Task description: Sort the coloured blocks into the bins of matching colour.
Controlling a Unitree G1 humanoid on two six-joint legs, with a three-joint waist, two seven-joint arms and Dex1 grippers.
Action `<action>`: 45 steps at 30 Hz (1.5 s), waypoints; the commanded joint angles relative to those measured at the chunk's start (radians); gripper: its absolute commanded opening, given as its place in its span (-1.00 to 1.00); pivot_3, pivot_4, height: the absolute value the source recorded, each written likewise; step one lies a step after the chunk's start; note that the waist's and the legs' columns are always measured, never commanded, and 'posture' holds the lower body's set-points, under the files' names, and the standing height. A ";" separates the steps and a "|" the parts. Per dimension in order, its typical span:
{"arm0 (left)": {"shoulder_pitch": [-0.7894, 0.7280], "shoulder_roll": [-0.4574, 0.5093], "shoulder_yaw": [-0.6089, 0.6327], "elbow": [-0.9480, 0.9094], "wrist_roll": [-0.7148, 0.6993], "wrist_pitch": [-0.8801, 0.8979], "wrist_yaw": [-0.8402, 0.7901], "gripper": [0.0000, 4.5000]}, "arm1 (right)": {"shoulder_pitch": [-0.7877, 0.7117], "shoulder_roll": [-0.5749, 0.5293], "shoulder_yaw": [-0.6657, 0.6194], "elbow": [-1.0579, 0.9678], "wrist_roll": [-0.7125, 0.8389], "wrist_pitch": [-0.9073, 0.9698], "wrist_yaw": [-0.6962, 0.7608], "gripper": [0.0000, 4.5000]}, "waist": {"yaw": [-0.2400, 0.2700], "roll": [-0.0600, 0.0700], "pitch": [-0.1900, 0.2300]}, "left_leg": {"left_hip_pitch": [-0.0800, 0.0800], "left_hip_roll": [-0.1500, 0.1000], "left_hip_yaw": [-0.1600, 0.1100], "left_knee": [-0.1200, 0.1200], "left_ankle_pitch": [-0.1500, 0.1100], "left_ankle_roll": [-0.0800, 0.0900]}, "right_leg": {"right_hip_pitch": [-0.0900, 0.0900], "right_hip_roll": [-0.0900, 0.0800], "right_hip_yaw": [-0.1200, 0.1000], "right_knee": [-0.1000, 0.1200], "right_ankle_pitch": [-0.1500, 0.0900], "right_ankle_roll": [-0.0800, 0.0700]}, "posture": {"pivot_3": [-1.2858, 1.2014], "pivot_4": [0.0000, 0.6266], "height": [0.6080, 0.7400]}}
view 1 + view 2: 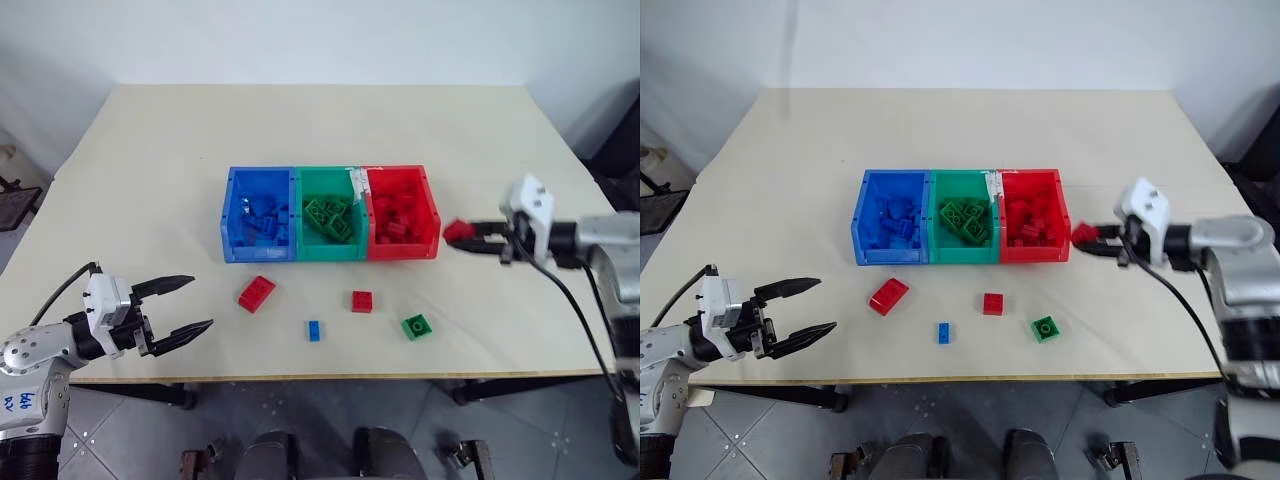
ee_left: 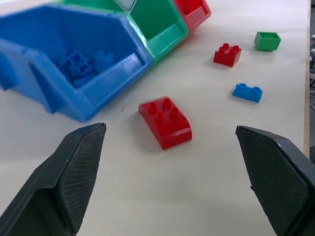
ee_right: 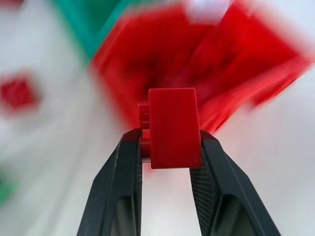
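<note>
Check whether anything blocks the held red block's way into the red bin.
Nothing visible does. The right gripper holds the red block just beside the red bin, off the table. The bin's open top is uncovered, with only red blocks inside.

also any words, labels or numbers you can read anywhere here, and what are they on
Blue handwritten marks on the left arm's grey shell: too small and tilted to read.
White patch on the rim between the green bin and the red bin: no readable text.
Blocks, bins, table and both grippers: no readable text or numbers.
</note>
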 commanded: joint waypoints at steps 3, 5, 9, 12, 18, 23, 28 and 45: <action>0.004 0.008 0.015 -0.019 -0.006 -0.017 0.017 1.00 | -0.148 0.101 0.036 0.238 -0.051 -0.148 -0.029 -0.25 | 0.004 0.000 0.000 | 0.000 -0.001 -0.001 -0.002 0.000 0.000 | -0.002 0.001 0.000 0.003 0.000 0.000 | 0.03 -0.52 1.00; 0.015 0.007 0.021 -0.030 -0.010 -0.016 0.024 1.00 | -0.192 0.122 0.056 0.327 -0.090 -0.203 -0.050 0.03 | 0.006 0.000 0.000 | -0.002 -0.004 -0.004 -0.002 0.000 0.001 | -0.003 0.001 -0.001 0.005 0.000 0.000 | 0.03 -0.52 1.00; 0.028 0.006 0.028 -0.042 -0.016 -0.016 0.034 1.00 | -0.221 0.121 0.062 0.395 -0.112 -0.261 -0.041 0.65 | 0.005 0.000 0.000 | -0.002 -0.007 -0.007 0.000 0.000 0.003 | 0.000 -0.001 -0.001 0.005 0.000 0.000 | 0.03 -0.52 1.00; 0.030 0.007 0.026 -0.042 -0.017 -0.016 0.035 1.00 | -0.203 0.090 0.050 0.355 -0.096 -0.250 0.002 0.98 | 0.005 0.000 0.000 | -0.002 -0.007 -0.008 0.001 0.000 0.003 | 0.001 0.000 -0.001 0.004 0.000 0.000 | 0.03 -0.52 1.00; 0.002 0.005 0.007 -0.023 -0.021 -0.018 0.018 1.00 | 0.104 -0.099 -0.018 0.000 0.049 -0.159 0.231 0.98 | 0.023 0.000 0.000 | -0.002 -0.007 -0.012 0.000 0.000 0.003 | 0.003 0.000 -0.001 0.003 0.000 0.001 | 0.03 -0.52 1.00; -0.023 0.019 0.020 0.005 -0.026 -0.016 0.007 1.00 | 0.375 -0.234 -0.151 -0.166 0.166 -0.166 0.358 0.98 | 0.029 0.000 0.000 | -0.001 -0.006 -0.007 0.001 0.000 0.003 | 0.003 0.000 -0.002 0.000 0.000 0.001 | 0.03 -0.52 1.00; -0.023 0.039 0.039 0.028 -0.033 -0.020 -0.025 1.00 | 0.552 -0.344 -0.236 -0.151 0.201 -0.227 0.416 0.98 | 0.029 0.000 0.000 | 0.000 -0.006 -0.005 0.001 0.000 0.003 | 0.004 0.000 -0.001 0.000 0.000 0.001 | 0.03 -0.52 1.00; 0.072 0.060 0.093 0.023 -0.119 -0.071 -0.253 1.00 | 0.515 -0.120 0.055 -0.416 0.118 -0.154 0.185 0.98 | 0.031 0.000 0.000 | -0.001 -0.002 -0.003 0.003 -0.002 0.001 | 0.002 -0.002 0.003 -0.001 0.000 0.001 | 0.03 -0.52 1.00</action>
